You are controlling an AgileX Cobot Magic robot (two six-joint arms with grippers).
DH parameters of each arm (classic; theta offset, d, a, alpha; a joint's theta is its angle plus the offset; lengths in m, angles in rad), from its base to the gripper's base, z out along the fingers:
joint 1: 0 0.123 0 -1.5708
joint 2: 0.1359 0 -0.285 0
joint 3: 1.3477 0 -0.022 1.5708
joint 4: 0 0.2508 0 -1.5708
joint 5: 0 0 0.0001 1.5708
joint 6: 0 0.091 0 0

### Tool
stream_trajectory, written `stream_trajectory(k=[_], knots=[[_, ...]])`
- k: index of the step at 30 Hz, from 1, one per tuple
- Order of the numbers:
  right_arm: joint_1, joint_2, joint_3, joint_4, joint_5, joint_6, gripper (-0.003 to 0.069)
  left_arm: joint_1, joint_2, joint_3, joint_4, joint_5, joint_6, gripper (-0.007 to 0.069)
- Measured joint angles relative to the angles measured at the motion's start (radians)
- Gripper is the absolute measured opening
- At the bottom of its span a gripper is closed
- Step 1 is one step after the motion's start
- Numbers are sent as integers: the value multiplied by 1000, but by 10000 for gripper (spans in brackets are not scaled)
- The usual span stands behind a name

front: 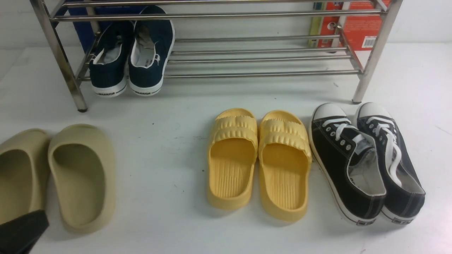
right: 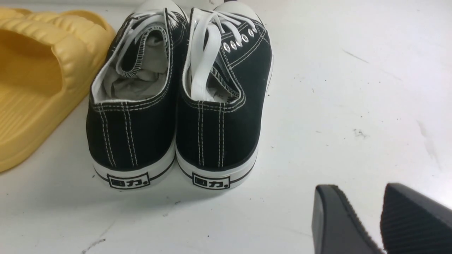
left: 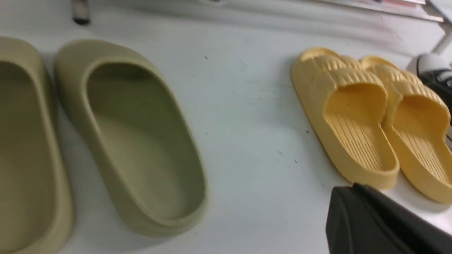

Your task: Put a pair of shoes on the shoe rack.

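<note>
On the rack's lower tier: your navy shoes [front: 132, 53] sit side by side at the steel shoe rack's [front: 247, 60] left end.
Left gripper [left: 374, 218]: closed, empty.
Right gripper [right: 379, 218]: fingers slightly parted, holding nothing, near your black sneakers [right: 176, 106].

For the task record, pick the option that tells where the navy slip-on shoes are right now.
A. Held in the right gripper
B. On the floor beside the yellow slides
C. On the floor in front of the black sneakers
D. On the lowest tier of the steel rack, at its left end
D: in the front view both navy slip-on shoes sit side by side on the bottom bars of the shoe rack, at its left end, heels facing outward.
</note>
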Motion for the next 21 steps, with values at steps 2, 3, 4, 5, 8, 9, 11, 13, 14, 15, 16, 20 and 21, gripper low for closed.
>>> stream_trajectory(k=[2, 3, 4, 5, 8, 9, 11, 13, 14, 15, 16, 20, 21], knots=[[0, 0, 0, 0, 0, 0, 239, 72, -58, 24, -28, -19, 55, -13], [0, 0, 0, 0, 0, 0, 239, 80, -63, 24, -32, -20, 55, -13], [0, 0, 0, 0, 0, 0, 239, 133, -101, 48, -59, -27, 100, -13], [0, 0, 0, 0, 0, 0, 239, 170, -126, 65, -80, -32, 127, -13], [0, 0, 0, 0, 0, 0, 239, 278, -188, 118, -133, -38, 169, -13], [0, 0, 0, 0, 0, 0, 239, 304, -198, 134, -142, -38, 173, -13], [0, 0, 0, 0, 0, 0, 239, 328, -205, 154, -150, -38, 176, -13], [0, 0, 0, 0, 0, 0, 239, 349, -206, 186, -158, -38, 178, -13], [0, 0, 0, 0, 0, 0, 239, 350, -206, 202, -158, -39, 178, -13], [0, 0, 0, 0, 0, 0, 239, 350, -206, 202, -158, -39, 178, -13], [0, 0, 0, 0, 0, 0, 239, 350, -206, 227, -162, -39, 178, -13], [0, 0, 0, 0, 0, 0, 239, 352, -206, 273, -167, -43, 178, -13], [0, 0, 0, 0, 0, 0, 239, 352, -206, 300, -175, -55, 178, -13]])
